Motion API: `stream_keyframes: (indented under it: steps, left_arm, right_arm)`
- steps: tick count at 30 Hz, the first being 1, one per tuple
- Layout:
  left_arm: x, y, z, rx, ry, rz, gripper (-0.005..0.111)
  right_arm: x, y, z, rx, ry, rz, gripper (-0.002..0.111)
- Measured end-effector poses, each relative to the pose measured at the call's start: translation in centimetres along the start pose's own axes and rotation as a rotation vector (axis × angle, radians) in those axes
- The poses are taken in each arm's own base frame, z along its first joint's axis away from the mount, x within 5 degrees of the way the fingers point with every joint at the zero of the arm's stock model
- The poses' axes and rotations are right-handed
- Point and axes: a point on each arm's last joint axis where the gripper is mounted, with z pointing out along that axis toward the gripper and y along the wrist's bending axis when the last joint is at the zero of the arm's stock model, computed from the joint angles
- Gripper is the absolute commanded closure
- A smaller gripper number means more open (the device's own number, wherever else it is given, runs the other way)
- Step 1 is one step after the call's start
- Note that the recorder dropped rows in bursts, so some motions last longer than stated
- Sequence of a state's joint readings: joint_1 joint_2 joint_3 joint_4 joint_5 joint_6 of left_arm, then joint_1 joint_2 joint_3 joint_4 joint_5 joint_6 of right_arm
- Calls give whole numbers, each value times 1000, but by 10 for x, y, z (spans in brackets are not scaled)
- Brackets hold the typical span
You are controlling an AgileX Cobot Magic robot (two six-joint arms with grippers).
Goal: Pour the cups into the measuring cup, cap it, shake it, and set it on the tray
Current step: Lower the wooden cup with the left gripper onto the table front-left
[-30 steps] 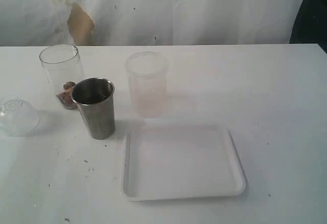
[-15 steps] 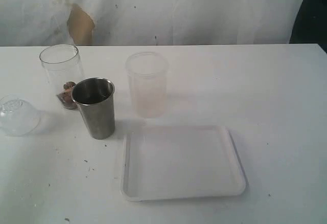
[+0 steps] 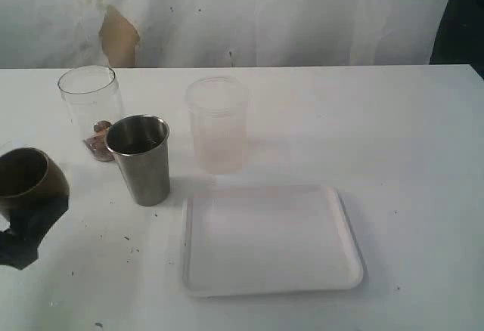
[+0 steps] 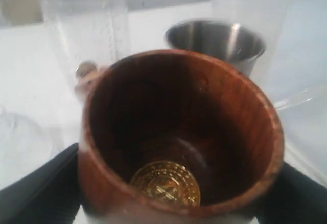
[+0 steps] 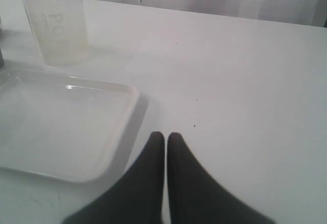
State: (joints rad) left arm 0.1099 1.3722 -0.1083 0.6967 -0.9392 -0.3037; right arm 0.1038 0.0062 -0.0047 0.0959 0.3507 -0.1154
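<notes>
My left gripper [image 3: 30,208] is shut on the squat brown wooden cup [image 3: 30,174] at the far left, holding it upright above the table. In the left wrist view the brown cup [image 4: 127,203] fills the frame, with a gold coin [image 4: 166,183] on its bottom and a dark finger [image 4: 41,185] on each side. The clear measuring cup [image 3: 91,108] stands behind it with small brownish pieces in its base. The steel tumbler [image 3: 139,159] stands just right of that. The white tray [image 3: 268,239] lies front centre. My right gripper [image 5: 166,136] is shut and empty beside the tray [image 5: 61,127].
A frosted whitish cup [image 3: 218,123] stands behind the tray, also in the right wrist view as the frosted cup [image 5: 53,22]. A clear domed lid [image 4: 20,142] lies on the table by the brown cup. A white cloth hangs at the back.
The left gripper has come into the exterior view from the left edge with the brown cup in it. It now covers the clear domed lid. Nothing else has moved.
</notes>
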Motion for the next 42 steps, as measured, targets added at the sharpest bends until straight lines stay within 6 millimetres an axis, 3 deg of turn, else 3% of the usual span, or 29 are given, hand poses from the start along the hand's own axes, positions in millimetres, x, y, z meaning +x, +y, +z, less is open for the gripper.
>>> stream_keyframes:
  steps: [3,8,12,14,17,19,21,35,42]
  left_arm:
    - [11,5,1,-50,98,-85,107]
    - [17,-3,8,77,90,-18,107]
    - [35,-4,13,101,178,-58,103]
    - [41,-3,15,107,208,-76,87]
    - [45,-4,16,113,223,-91,47]
    - [46,-4,16,114,230,-100,31]
    - [47,-4,16,115,232,-102,25]
    - [43,-4,17,121,191,-133,23]
    - [26,-5,15,124,75,-146,24]
  right_arm:
    - [0,0,0,-2,0,-1,106]
    - [0,0,0,-2,0,-1,106]
    - [0,0,0,-2,0,-1,106]
    - [0,0,0,-2,0,-1,106]
    - [0,0,0,-2,0,-1,106]
    - [0,0,0,-2,0,-1,106]
    - [0,0,0,-2,0,-1,106]
    - [0,0,0,-2,0,-1,106]
    - [0,0,0,-2,0,-1,106]
